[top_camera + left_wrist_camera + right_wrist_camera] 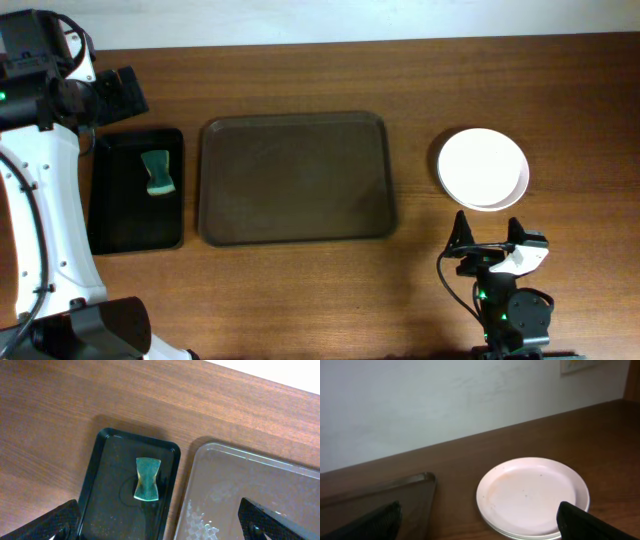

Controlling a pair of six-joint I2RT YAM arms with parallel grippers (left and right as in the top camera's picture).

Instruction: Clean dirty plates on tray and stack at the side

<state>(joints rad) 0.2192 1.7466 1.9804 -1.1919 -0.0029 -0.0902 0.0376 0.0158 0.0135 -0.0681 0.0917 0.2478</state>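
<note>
Plates (pixel 483 168) stacked right of tray (pixel 296 178). Sponge (pixel 157 172) in black tray (pixel 137 215), left of it. Left gripper (pixel 160 522), right gripper (pixel 489 230): fingers spread, gripping nothing.

Black tray (pixel 130 225): small, narrow, rectangular, with rounded corners and a raised rim, lying flat.
Green sponge (pixel 157 172): pinched at the waist; inside the black tray, toward the end nearer the wall.
Wooden table (pixel 300 290): reddish-brown grain; beneath the black tray.
White wall (pixel 445 400): beyond the table's far edge.
</note>
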